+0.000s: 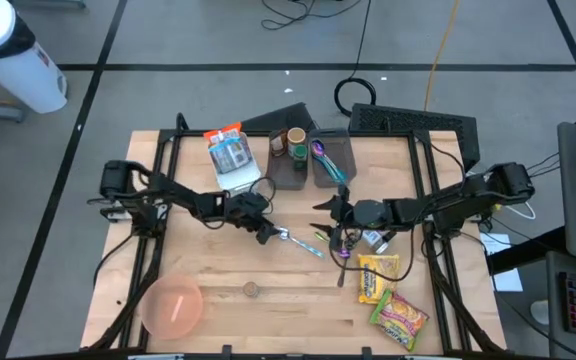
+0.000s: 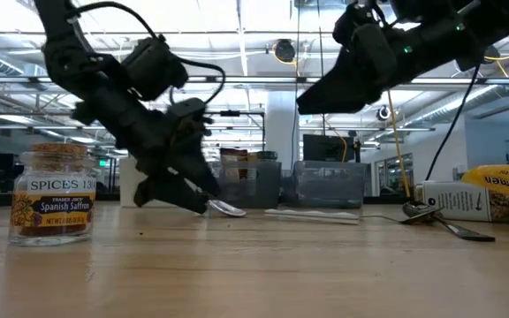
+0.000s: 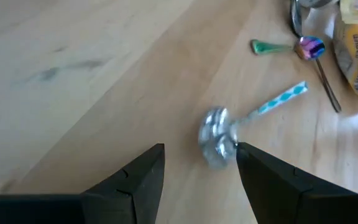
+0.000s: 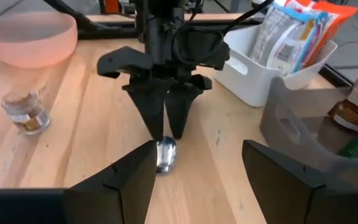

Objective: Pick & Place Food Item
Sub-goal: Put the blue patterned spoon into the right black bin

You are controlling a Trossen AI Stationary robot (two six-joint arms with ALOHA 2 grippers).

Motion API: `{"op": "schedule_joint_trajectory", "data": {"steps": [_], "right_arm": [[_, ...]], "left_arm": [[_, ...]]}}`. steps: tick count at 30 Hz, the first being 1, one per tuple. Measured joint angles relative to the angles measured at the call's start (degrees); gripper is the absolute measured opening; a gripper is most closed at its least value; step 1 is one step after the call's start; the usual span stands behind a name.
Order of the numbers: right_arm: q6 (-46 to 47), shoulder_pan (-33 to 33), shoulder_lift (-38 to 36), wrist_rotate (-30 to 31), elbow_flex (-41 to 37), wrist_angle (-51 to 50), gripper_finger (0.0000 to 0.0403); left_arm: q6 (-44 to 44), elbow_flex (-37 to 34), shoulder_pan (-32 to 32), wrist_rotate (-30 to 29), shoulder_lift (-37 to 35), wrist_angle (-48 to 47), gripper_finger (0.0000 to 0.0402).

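Note:
A yellow ramen packet and a green-and-pink packet lie flat on the wooden table at the near right; none is held. A metal spoon (image 3: 219,138) with a blue-and-white striped handle lies mid-table. My left gripper (image 3: 201,155) is open, low over the table, its tips right at the spoon's bowl (image 4: 165,154). My right gripper (image 4: 197,168) is open and raised, facing the left gripper across the spoon, with nothing between its fingers. My left gripper comes slanting down from the table's left. One fingertip (image 3: 246,152) stands right beside the rim of the spoon's bowl (image 3: 224,146), which lies flat on the table. I cannot tell whether it touches the bowl.
A spice jar (image 1: 251,290) and a pink bowl (image 1: 173,305) stand near the front left. A white bin (image 1: 236,170) with a snack bag and two grey containers (image 1: 313,165) stand at the back. A purple spoon (image 1: 340,245) and a lying bottle (image 1: 373,240) are under the right arm.

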Motion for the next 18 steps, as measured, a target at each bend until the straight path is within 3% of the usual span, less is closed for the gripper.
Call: {"op": "schedule_joint_trajectory", "data": {"steps": [8, 11, 15, 18], "right_arm": [[-0.4, 0.0, -0.3, 0.0, -0.5, 0.8, 0.0226], [-0.4, 0.0, -0.3, 0.0, -0.4, 0.6, 0.0225], [-2.3, 0.0, -0.3, 0.0, -0.5, 0.2, 0.0224], [-6.9, 0.0, -0.4, 0.0, -0.5, 1.0, 0.0223]], "left_arm": [[1.1, 5.1, -0.5, 1.4, 3.2, -3.4, 0.0192], [2.5, 6.7, -0.6, 1.2, 3.2, -7.3, 0.014], [5.8, 7.9, -0.2, 2.2, 3.3, -9.5, 0.0033], [7.8, 9.0, 0.3, 3.0, 2.1, -10.2, 0.0014]]}}
